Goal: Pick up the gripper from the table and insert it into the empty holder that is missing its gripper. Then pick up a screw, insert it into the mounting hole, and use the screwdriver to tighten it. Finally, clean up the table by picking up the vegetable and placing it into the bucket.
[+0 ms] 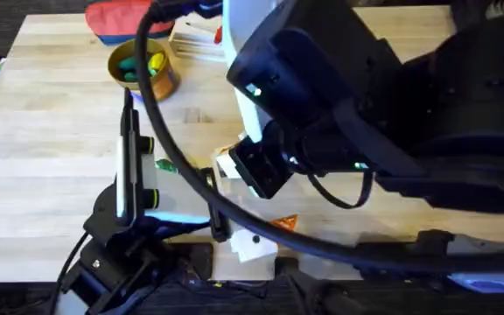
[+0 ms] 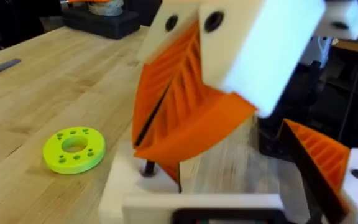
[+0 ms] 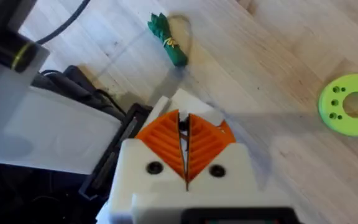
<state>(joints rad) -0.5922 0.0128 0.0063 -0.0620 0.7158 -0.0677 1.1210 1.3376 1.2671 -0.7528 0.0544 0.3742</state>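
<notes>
My right gripper [image 3: 184, 152] is shut, its ribbed orange pads pressed together, and an orange wedge, the gripper [image 2: 219, 121], seems clamped between them. It holds this against the bare white holder [image 2: 122, 190] on my left arm's finger. My left gripper [image 2: 210, 152] is open around it, and the other finger carries its orange pad [image 2: 319, 152]. The right arm looms dark and blurred in the overhead view. The green vegetable [image 3: 166, 38] [image 1: 164, 164] lies on the table [image 1: 51, 131]. The yellow bucket [image 1: 166, 83] stands at the back. The screwdriver and loose screws are out of view.
A green ring disc [image 2: 73, 149] [image 3: 351, 104] lies flat beside the grippers. A red pouch [image 1: 116, 17] sits behind the bucket at the far edge. The right arm's black cable [image 1: 147, 96] arcs across the table's middle. Bare wood spreads to the left.
</notes>
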